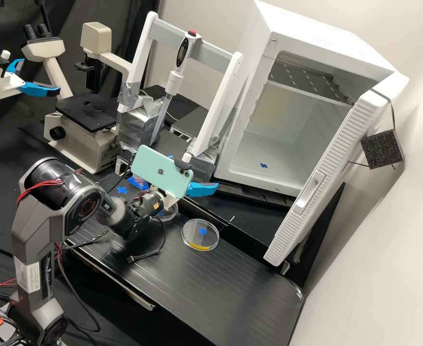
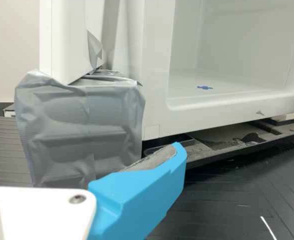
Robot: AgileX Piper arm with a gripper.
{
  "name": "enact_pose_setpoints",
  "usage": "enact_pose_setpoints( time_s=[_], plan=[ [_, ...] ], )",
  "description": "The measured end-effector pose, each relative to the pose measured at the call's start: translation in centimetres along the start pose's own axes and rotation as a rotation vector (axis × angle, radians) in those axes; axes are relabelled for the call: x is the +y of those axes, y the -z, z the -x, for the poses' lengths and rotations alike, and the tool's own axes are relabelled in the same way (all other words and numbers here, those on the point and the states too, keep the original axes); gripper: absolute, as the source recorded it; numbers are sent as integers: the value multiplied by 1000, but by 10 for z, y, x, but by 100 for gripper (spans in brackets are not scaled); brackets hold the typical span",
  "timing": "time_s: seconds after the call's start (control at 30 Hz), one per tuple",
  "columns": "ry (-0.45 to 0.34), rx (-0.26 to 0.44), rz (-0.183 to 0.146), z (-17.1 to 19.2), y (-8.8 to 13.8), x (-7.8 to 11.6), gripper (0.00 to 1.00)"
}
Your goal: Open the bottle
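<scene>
Clear dish (image 1: 192, 236) (prob. the thing to open): below the fingers (image 1: 201, 189), off to the arm's right
Gripper (image 1: 194, 170) looks well open, nothing held, tips apart & pointing past the dish; dish flat on bench (image 1: 250, 288), round so no long axis; next move likely down & to the right; see-thru, low wall, yellow strip at near rim, blue mark nr. centre; 2nd dish (image 1: 171, 214) under wrist, partly hidden; lid fit: can't tell.

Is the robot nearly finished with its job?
No opening looks done yet. The gripper hangs open near the white cabinet, with nothing in hand: one grey pad is bare. Gripping the bottle and opening it are probably both left.
</scene>
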Motion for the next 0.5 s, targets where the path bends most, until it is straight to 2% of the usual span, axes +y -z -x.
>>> enact_pose_setpoints(
  time_s=[0.4,0.5],
  plan=[
    [4,-2,4,4,-1,0,100],
    [1,2,-9,15,-1,4,100]
  ],
)
